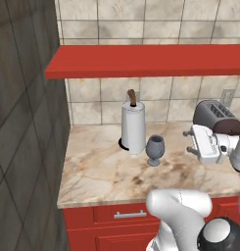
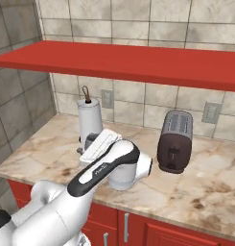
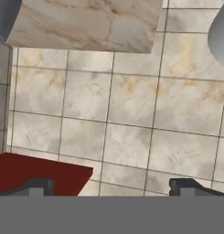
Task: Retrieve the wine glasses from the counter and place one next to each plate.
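Just wine glass (image 1: 155, 149) beside end effector (image 1: 190, 141)

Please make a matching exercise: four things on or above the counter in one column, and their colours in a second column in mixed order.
Things:
1. wine glass
2. paper-towel roll
3. toaster
4. shelf

Colours:
A. red
B. white with a brown knob on top
C. smoky grey
D. dark brown with a grey slotted top

Pairs: 1-C, 2-B, 3-D, 4-A
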